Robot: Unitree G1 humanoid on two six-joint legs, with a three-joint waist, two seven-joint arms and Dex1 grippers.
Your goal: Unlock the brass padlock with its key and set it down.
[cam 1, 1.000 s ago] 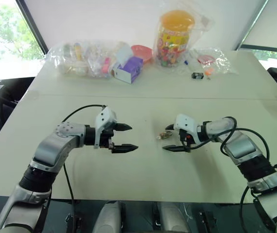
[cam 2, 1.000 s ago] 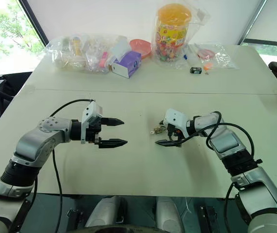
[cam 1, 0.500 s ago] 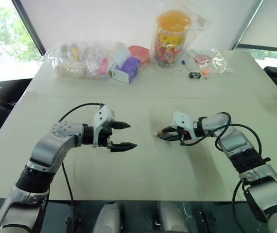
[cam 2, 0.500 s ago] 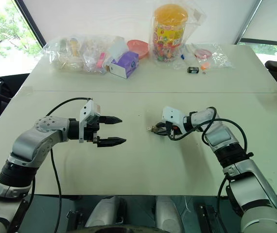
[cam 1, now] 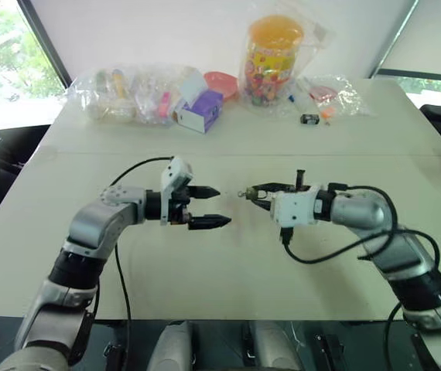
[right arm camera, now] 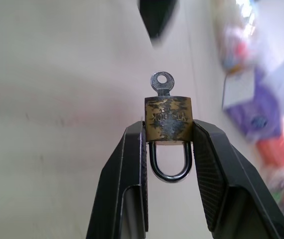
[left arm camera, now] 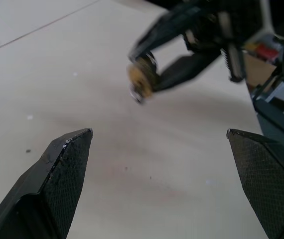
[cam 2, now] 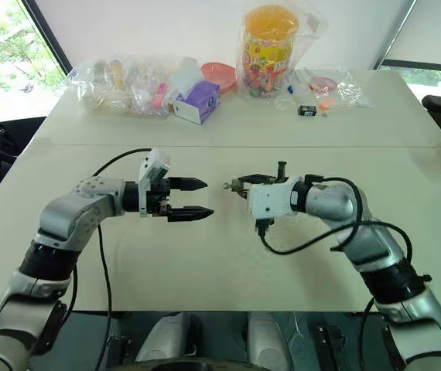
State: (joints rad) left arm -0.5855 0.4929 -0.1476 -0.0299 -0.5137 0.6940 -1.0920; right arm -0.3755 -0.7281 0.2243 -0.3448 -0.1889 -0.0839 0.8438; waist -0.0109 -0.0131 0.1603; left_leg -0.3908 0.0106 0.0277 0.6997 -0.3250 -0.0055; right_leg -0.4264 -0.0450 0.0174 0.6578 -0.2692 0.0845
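From the head views, a pale cream table with a seam running across it fills the foreground, set before a white wall with windows at both edges showing green trees. Along its far edge lie clear plastic bags of small items, a purple and white box, a pink bowl, a clear jar with an orange lid full of coloured pieces, and a small black rectangular object. No writing can be read there. Above the middle of the table the two arms face each other. The left gripper has its fingers spread apart and empty. The right gripper pinches the brass padlock, lifted clear of the surface, between the two grippers.

In the left wrist view, the left fingers stand wide apart over the bare table, and the padlock hangs ahead of them in the other gripper's tips — blurred.

In the right wrist view, the right fingers are clamped on the padlock's brass body, shackle pointing back toward the wrist. The key sticks out of the body's far end — its round bow showing. Stamped lettering crosses the brass face but is too worn to read.
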